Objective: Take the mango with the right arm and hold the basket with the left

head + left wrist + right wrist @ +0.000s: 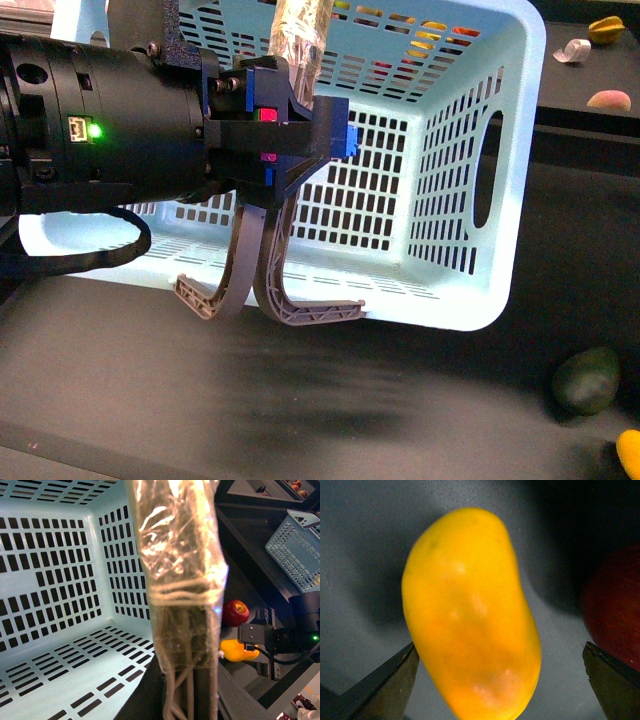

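**Item 1, mango** (470, 615). Smooth yellow-orange fruit lying on the dark tabletop (300, 400), well apart from the basket and outside it. It has not been lifted. A red apple (615, 605) lies just beside it.

**Item 2, right gripper** (500, 651). The jaws are spread wide with the mango between them, and there is no firm contact. One fingertip sits at the fruit's edge. The other stands clear, close to the apple. The tips flank one end of the mango rather than its middle.

**Item 3, basket** (520, 150). Pale turquoise with slotted walls, and no contents are visible.

**Item 4, left gripper** (272, 298). Two curved grey-brown fingers hang at the basket's near edge. The front view does not show whether they clamp anything. In the left wrist view a plastic-wrapped cable bundle (180, 580) hides them.

**Item 5, other objects.** A dark green avocado (587, 380) lies on the tabletop near the basket. A second basket (300, 550) stands further off.

**Hazards, as judged.**
- Closing near the mango's end could make the smooth, rounded skin squirt or pivot out of the jaws.
- The outer finger may nudge or trap the apple as it closes.
- A hard squeeze could bruise the fruit.
- If the left fingers have no real hold, the basket may slide or tip when it is loaded.
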Controlling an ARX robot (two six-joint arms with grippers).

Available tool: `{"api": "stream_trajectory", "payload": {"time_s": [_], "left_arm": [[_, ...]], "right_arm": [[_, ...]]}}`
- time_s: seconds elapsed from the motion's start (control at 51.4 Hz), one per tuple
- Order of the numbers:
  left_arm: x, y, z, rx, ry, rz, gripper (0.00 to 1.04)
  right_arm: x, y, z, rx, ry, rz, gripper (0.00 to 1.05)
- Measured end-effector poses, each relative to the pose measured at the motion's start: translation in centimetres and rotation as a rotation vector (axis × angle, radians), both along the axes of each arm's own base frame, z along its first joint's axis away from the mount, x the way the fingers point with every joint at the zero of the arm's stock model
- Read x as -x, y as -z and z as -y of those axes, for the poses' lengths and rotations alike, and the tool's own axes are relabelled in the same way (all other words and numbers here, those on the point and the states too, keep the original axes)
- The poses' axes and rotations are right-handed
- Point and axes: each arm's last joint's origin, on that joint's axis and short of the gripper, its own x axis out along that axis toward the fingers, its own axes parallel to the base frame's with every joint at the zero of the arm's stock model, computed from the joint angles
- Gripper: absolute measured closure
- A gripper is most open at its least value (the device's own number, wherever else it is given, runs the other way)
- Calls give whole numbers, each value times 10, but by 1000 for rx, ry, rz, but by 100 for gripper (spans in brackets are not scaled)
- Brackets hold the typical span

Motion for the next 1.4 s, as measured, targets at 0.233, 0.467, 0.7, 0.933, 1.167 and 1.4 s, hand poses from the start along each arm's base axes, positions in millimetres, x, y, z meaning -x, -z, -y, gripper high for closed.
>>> {"api": "stream_trajectory", "payload": {"time_s": [0.233, 0.467, 0.7, 0.933, 1.167, 1.4], "left_arm": [[0, 0, 0, 0, 0, 0, 95], [0, 0, 0, 0, 0, 0, 95], [0, 0, 0, 0, 0, 0, 95], [0, 0, 0, 0, 0, 0, 95], [0, 0, 0, 0, 0, 0, 95], [0, 0, 0, 0, -1, 0, 95]], "right_arm": [[-3, 8, -9, -66, 21, -16, 8], [-3, 14, -14, -87, 55, -30, 8], [-1, 20, -11, -83, 85, -39, 8], [-1, 22, -4, -74, 119, -30, 26], [0, 21, -3, -73, 132, -22, 44], [4, 16, -6, -114, 153, 0, 45]]}}
